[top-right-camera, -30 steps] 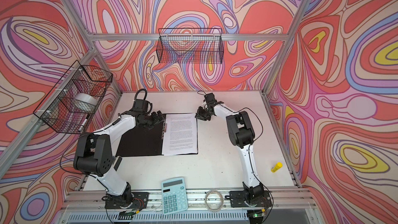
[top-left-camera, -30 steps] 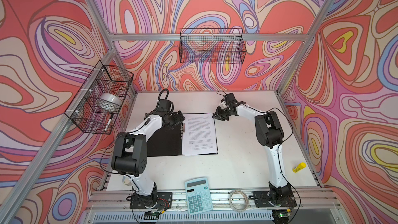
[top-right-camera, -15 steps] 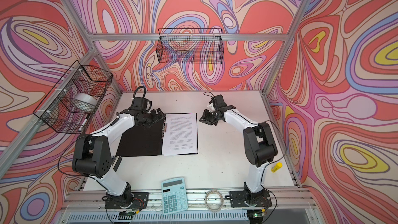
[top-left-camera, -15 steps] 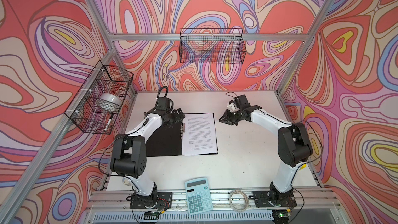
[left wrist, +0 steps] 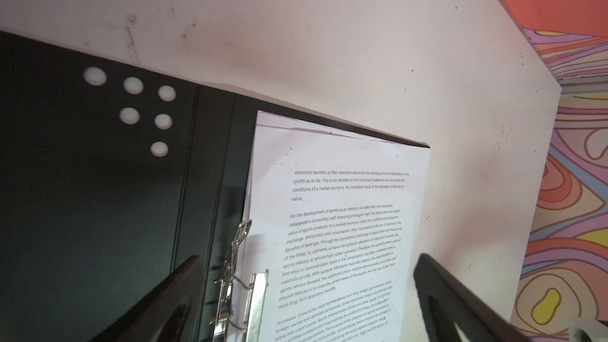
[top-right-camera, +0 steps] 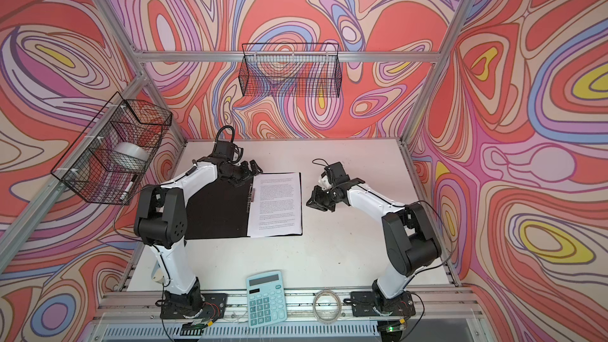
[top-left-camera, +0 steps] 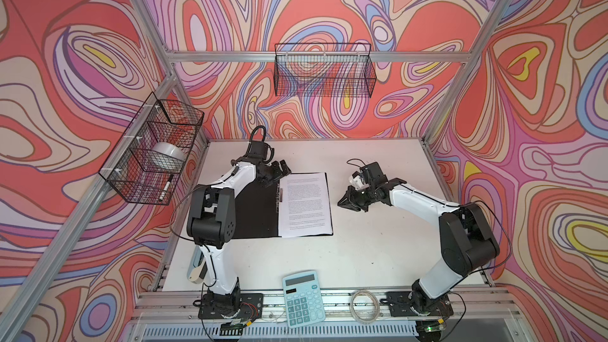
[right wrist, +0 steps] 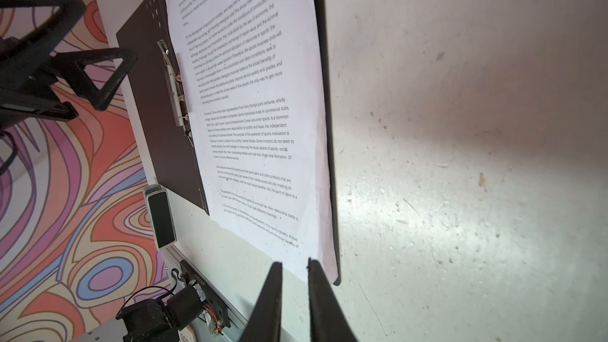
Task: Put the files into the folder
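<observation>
The folder (top-left-camera: pixel 253 212) lies open and flat on the tabletop (top-left-camera: pixel 362 258), black inside facing up, in both top views (top-right-camera: pixel 217 212). The files (top-left-camera: pixel 304 203) rest on its right half, text up. A thin black margin of folder shows along their far and right edges. Their left edge sits against the metal clip (top-left-camera: pixel 279 197) on the spine. I cannot tell whether the clip clamps them.

My left pincer (top-left-camera: pixel 279 170) hangs over the far end of the folder, by the spine. Its fingers are spread wide and hold nothing. In my left wrist view that pincer (left wrist: pixel 307 258) straddles the clip (left wrist: pixel 230 278) and the near strip of the files (left wrist: pixel 345 225). A cluster of white dots (left wrist: pixel 133 85) shows on the black cover (left wrist: pixel 98 176) beside it. Whether the fingers touch the folder I cannot tell.

My right pincer (top-left-camera: pixel 342 202) is over bare tabletop, just right of the folder's right edge and apart from it. In my right wrist view its fingers (right wrist: pixel 273 291) are drawn almost together with only a thin slit between them, pinching nothing. The files (right wrist: pixel 250 93) lie beyond their tips.

A teal calculator (top-left-camera: pixel 304 297) and a coil of clear cable (top-left-camera: pixel 362 302) sit at the front rail, well apart from the folder.
</observation>
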{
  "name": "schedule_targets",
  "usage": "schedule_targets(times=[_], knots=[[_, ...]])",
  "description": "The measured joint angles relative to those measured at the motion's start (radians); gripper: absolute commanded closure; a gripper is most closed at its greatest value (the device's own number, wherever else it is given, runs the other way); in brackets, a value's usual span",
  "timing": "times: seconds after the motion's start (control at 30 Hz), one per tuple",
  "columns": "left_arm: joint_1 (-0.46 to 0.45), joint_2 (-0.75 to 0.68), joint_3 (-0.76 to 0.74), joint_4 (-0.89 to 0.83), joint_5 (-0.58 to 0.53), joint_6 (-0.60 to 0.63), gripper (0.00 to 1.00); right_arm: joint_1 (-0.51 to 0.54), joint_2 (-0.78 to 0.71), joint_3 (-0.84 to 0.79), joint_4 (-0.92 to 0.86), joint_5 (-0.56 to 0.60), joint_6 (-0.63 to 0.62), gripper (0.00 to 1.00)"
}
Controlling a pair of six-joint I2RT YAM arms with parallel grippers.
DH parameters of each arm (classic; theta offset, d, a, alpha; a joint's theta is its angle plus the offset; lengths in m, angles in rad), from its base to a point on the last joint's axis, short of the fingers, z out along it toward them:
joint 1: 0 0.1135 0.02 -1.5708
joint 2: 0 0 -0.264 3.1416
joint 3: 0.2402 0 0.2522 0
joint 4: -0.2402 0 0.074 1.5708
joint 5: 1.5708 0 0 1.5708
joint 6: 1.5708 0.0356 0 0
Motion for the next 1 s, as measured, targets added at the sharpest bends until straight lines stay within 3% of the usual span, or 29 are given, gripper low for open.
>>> schedule_targets(times=[1.0], knots=[[0.002, 0.086, 0.014, 0.014, 0.117, -0.001, 0.0, 0.0, 0.004, 0.0, 0.037, 0.002, 0.008, 0.85]])
